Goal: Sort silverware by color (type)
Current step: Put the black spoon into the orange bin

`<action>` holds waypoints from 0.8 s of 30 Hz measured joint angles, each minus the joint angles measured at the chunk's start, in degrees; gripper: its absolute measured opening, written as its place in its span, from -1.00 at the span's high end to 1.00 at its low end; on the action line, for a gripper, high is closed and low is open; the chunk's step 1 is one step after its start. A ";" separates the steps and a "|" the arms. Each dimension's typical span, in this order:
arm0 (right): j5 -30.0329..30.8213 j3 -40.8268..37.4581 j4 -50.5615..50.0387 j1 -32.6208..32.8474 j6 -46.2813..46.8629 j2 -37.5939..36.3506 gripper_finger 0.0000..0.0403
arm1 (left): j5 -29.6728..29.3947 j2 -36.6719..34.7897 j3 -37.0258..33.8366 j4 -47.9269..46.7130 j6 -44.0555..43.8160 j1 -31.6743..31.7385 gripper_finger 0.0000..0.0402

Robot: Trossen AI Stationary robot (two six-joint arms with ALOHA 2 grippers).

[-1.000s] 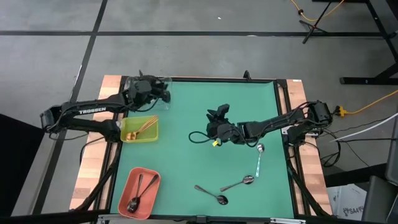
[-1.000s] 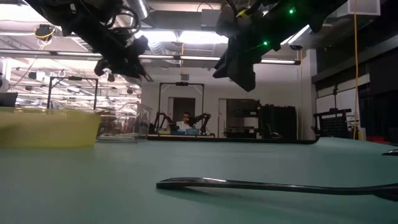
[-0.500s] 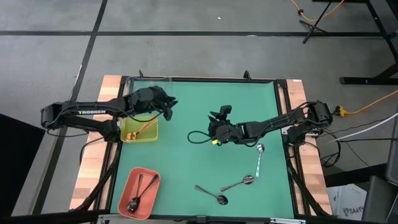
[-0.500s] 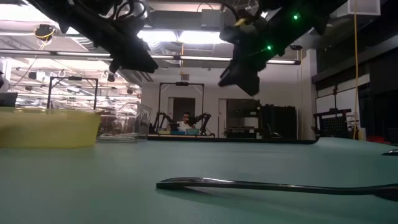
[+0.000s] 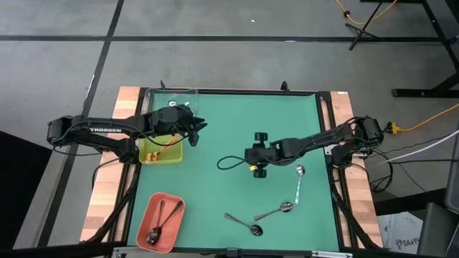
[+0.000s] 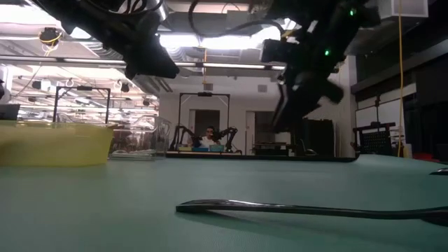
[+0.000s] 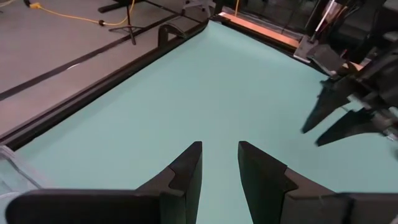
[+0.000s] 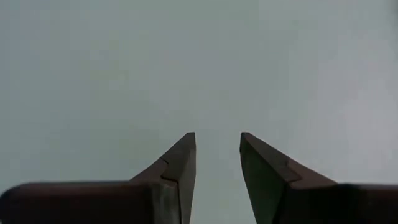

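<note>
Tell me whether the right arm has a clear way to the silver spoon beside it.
Probably yes: the right gripper hangs open and empty, and only bare mat lies between it and the silver spoon.

A yellow-green tray [image 5: 161, 152] sits left, a salmon tray [image 5: 161, 221] near-left, a clear tray [image 5: 172, 96] far-left on the green table [image 5: 229, 115].

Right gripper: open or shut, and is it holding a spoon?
Open and empty: the right gripper shows a clear gap between its fingers, with only bare green mat behind.
</note>
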 joint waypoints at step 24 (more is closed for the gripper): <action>-17.80 8.75 -21.39 23.09 24.46 0.17 0.43 | -0.02 0.02 0.02 -2.14 0.00 0.03 0.51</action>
